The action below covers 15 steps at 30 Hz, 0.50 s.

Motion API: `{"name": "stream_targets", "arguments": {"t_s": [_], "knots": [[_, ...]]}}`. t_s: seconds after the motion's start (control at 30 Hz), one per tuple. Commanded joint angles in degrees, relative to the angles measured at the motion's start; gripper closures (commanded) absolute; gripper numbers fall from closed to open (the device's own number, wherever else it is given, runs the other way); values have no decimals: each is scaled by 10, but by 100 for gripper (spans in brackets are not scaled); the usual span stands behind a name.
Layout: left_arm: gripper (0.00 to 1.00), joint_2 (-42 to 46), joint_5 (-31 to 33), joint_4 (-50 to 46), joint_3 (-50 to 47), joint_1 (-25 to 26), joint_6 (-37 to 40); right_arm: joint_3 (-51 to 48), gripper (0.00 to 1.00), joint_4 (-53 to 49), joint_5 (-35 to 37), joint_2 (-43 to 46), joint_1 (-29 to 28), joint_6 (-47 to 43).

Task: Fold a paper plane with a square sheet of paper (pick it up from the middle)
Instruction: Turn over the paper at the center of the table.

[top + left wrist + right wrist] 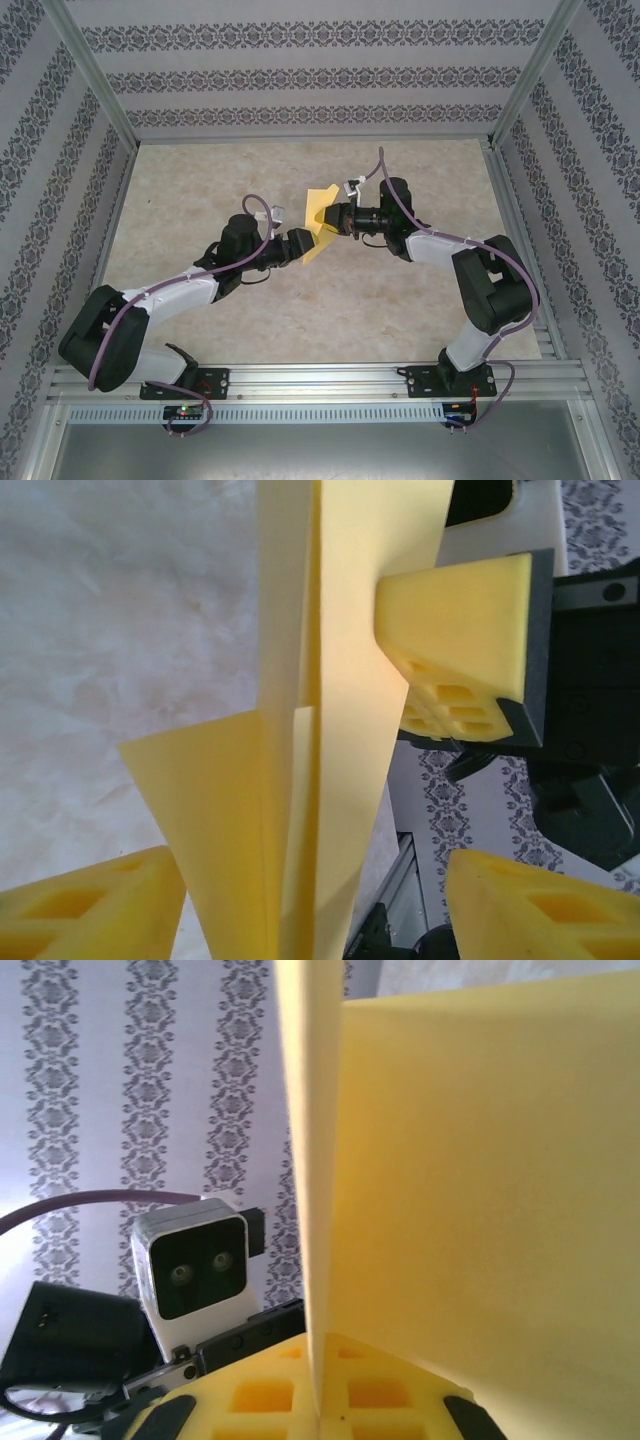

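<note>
Mid-fold: right gripper (320, 1405) clenches creased yellow sheet (345, 680) aloft; left gripper (312, 905) released, straddling it. Next, probably: pinch crease.

A beige, mottled table (300, 310) lies inside an enclosure. Its back wall (300, 70), left wall (45, 180) and right wall (600, 170) are papered in pale stripes alternating with bands of dark floral ornament, and slanting aluminium posts (92, 75) stand at the back corners. Along the table's near edge runs a grooved aluminium rail (320, 375), with a white slotted strip (320, 412) below it and then a plain grey metal panel (320, 450); the marbled surface also shows at the left of the left wrist view, and the ornamented stripes at the left of the right wrist view.
</note>
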<state>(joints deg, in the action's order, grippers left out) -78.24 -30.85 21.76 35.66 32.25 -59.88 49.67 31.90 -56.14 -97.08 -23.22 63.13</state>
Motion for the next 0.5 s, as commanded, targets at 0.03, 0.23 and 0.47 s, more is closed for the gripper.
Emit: {"name": "stream_targets", "arguments": {"t_s": [0.03,0.23,0.47], "knots": [[47,0,-6,45,4,-7,5,4,94,69,-29,-9,0,41],[80,8,10,31,6,-6,18,2,92,56,-29,-8,2,34],[96,23,51,-96,36,-6,79,4,60,-117,10,35,35,-80]]}}
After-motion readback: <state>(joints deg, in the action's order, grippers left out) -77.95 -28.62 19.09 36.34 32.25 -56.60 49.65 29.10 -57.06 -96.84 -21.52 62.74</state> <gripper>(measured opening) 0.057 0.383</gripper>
